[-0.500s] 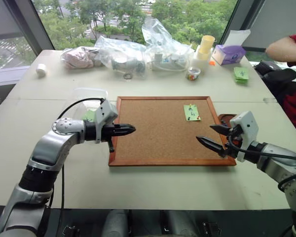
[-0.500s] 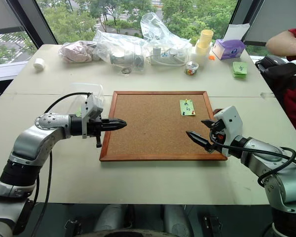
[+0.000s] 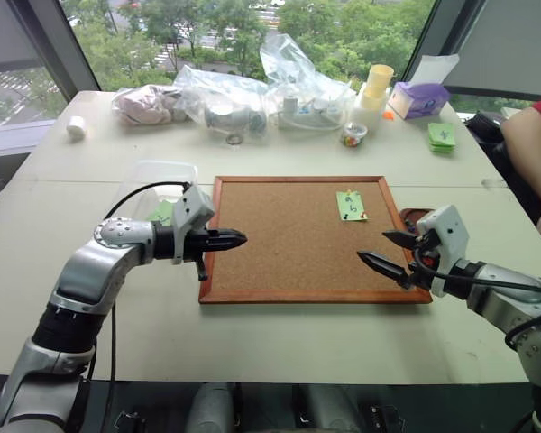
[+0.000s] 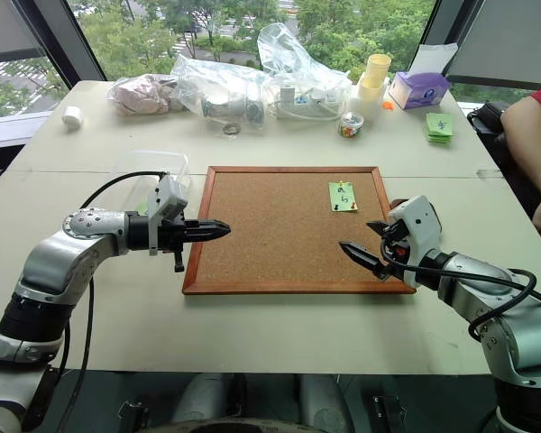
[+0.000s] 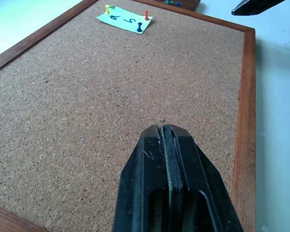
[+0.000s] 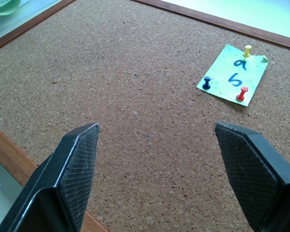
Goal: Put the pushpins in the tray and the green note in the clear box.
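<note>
Pale table before window; corkboard at centre. Clear box just beyond left gripper, fingers pressed together. Right gripper spread wide over board's near right corner; tray just behind it. Green note pinned by three pushpins: yellow, blue, red. Risk: tiny heads may slip from pads or tear paper.

A light-green square paper note bears dark handwritten marks; yellow, red and dark-blue pushpins pierce it on speckled tan corkboard.
</note>
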Tool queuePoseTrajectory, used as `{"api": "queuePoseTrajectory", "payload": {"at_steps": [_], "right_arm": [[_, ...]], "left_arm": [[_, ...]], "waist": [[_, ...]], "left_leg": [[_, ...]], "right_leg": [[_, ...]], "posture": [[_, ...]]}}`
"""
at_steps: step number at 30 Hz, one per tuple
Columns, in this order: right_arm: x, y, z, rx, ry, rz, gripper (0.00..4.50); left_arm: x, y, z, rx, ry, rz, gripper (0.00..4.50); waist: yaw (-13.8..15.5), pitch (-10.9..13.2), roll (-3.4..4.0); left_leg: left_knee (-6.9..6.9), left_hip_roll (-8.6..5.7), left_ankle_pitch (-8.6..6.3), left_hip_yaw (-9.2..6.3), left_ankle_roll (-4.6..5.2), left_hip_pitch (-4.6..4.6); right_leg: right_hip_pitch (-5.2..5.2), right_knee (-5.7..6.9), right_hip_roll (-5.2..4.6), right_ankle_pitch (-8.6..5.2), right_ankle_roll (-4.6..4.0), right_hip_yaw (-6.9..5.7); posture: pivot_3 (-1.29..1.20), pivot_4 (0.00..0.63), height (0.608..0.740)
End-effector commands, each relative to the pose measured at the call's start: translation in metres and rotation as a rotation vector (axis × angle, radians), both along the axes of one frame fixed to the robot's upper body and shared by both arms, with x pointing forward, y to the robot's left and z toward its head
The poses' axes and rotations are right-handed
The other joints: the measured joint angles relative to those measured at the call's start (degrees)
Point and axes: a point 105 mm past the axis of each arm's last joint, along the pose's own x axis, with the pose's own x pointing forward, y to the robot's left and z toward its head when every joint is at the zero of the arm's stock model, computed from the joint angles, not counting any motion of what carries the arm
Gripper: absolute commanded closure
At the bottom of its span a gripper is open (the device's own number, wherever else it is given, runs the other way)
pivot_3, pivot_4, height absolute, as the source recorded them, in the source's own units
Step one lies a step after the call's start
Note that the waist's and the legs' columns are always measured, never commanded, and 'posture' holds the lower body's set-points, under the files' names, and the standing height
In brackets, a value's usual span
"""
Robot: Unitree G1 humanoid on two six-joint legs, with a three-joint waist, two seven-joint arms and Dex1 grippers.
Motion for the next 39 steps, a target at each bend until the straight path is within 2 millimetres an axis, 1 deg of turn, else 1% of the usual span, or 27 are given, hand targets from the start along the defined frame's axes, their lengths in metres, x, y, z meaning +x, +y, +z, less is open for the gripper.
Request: {"api": "queuePoseTrajectory", "payload": {"at_steps": [1, 7, 12, 14, 16, 17, 20, 21, 23, 26, 28, 30, 32, 35, 39], "right_arm": [[0.003, 0.001, 0.009, 0.000, -0.048, 0.002, 0.62], [0.004, 0.002, 0.009, 0.004, -0.052, -0.004, 0.62], [0.009, 0.002, 0.009, 0.012, -0.054, -0.020, 0.62], [0.016, 0.002, 0.009, 0.021, -0.064, -0.036, 0.62], [0.034, -0.001, 0.012, 0.048, -0.097, -0.094, 0.62], [0.045, -0.003, 0.013, 0.050, -0.106, -0.118, 0.62], [0.070, -0.006, 0.011, 0.041, -0.118, -0.169, 0.62], [0.082, -0.007, 0.010, 0.045, -0.119, -0.201, 0.62], [0.100, -0.007, 0.010, 0.055, -0.121, -0.235, 0.62], [0.119, -0.007, 0.011, 0.064, -0.132, -0.261, 0.62], [0.131, -0.005, 0.011, 0.056, -0.141, -0.268, 0.62], [0.140, -0.002, 0.011, 0.052, -0.149, -0.270, 0.62], [0.147, 0.000, 0.011, 0.050, -0.156, -0.265, 0.62], [0.155, 0.008, 0.011, 0.032, -0.168, -0.239, 0.62], [0.160, 0.014, 0.006, 0.019, -0.157, -0.209, 0.62]], "left_arm": [[0.000, 0.000, 0.010, -0.011, -0.044, -0.014, 4.50], [0.004, -0.002, 0.013, -0.023, -0.058, -0.011, 4.50], [0.011, -0.016, 0.022, -0.084, -0.075, -0.016, 4.50], [0.019, -0.029, 0.023, -0.106, -0.087, -0.012, 4.50], [0.035, -0.046, 0.016, -0.087, -0.103, 0.006, 4.50], [0.043, -0.052, 0.010, -0.054, -0.113, 0.016, 4.50], [0.056, -0.063, -0.004, 0.013, -0.121, 0.034, 4.50], [0.057, -0.069, -0.008, 0.022, -0.113, 0.024, 4.50], [0.057, -0.075, -0.015, 0.045, -0.105, 0.004, 4.50], [0.056, -0.077, -0.026, 0.099, -0.101, -0.019, 4.50], [0.054, -0.075, -0.036, 0.150, -0.082, -0.036, 4.50], [0.053, -0.072, -0.044, 0.190, -0.064, -0.037, 4.50], [0.053, -0.070, -0.048, 0.203, -0.057, -0.032, 4.50], [0.052, -0.070, -0.050, 0.193, -0.047, -0.027, 4.50], [0.049, -0.070, -0.051, 0.185, -0.038, -0.025, 4.50]], "waist": [[0.01, 0.00, 0.00], [0.00, 0.00, 0.00], [0.04, 0.00, 0.00], [0.05, 0.00, 0.01], [0.14, -0.01, -0.01], [0.10, -0.01, -0.01], [-0.23, -0.01, -0.01], [-0.41, -0.01, -0.01], [-0.47, -0.01, 0.01], [-0.32, 0.02, 0.05], [-0.32, 0.02, 0.05], [-0.35, 0.02, 0.05], [-0.34, 0.01, 0.06], [-0.41, 0.00, 0.08], [-0.45, -0.01, 0.09]], "left_leg": [[0.00, 0.00, 0.00, 0.00, 0.00, 0.00], [0.00, 0.00, 0.00, 0.00, 0.00, 0.00], [0.02, -0.02, 0.00, 0.01, 0.00, -0.01], [0.02, -0.02, 0.00, 0.00, 0.00, -0.01], [0.05, -0.03, 0.01, -0.01, -0.01, 0.00], [0.11, -0.07, 0.01, 0.00, -0.01, 0.02], [0.14, -0.28, 0.01, 0.04, 0.01, 0.07], [0.11, -0.27, 0.01, 0.07, 0.01, 0.07], [0.01, -0.22, 0.12, 0.11, -0.18, 0.01], [-0.02, -0.12, 0.22, 0.12, -0.36, -0.03], [-0.01, -0.04, 0.23, 0.14, -0.37, -0.04], [0.01, -0.05, 0.23, 0.17, -0.37, -0.06], [0.02, -0.06, 0.23, 0.19, -0.37, -0.05], [0.02, -0.04, 0.23, 0.19, -0.37, -0.04], [0.02, -0.03, 0.23, 0.20, -0.37, -0.02]], "right_leg": [[0.00, 0.00, 0.00, 0.00, 0.00, 0.00], [0.00, 0.00, 0.00, 0.00, 0.00, 0.00], [0.00, 0.00, 0.00, 0.00, 0.00, 0.00], [0.00, 0.00, 0.00, 0.00, 0.00, 0.00], [0.04, 0.00, 0.00, 0.00, 0.01, 0.00], [0.09, 0.01, 0.01, 0.01, 0.02, -0.01], [0.12, 0.00, 0.01, 0.07, 0.12, 0.06], [0.09, -0.02, 0.02, 0.07, 0.12, 0.08], [-0.05, -0.01, 0.05, 0.07, 0.12, 0.10], [-0.13, 0.01, 0.07, 0.07, 0.11, 0.09], [-0.13, 0.02, 0.04, 0.07, 0.11, 0.10], [-0.13, 0.02, 0.01, 0.07, 0.12, 0.10], [-0.13, 0.02, -0.02, 0.07, 0.12, 0.10], [-0.12, 0.03, -0.02, 0.07, 0.12, 0.10], [-0.12, 0.06, -0.03, 0.07, 0.12, 0.10]], "posture": [[0.00, 0.150, 0.738], [0.00, 0.150, 0.738], [0.00, 0.150, 0.738], [0.00, 0.150, 0.738], [0.00, 0.150, 0.738], [0.00, 0.150, 0.738], [0.00, 0.150, 0.738], [0.00, 0.150, 0.738], [0.00, 0.150, 0.738], [0.00, 0.150, 0.738], [0.00, 0.150, 0.738], [0.00, 0.150, 0.738], [0.00, 0.150, 0.738], [0.00, 0.150, 0.738], [0.00, 0.150, 0.738]]}}
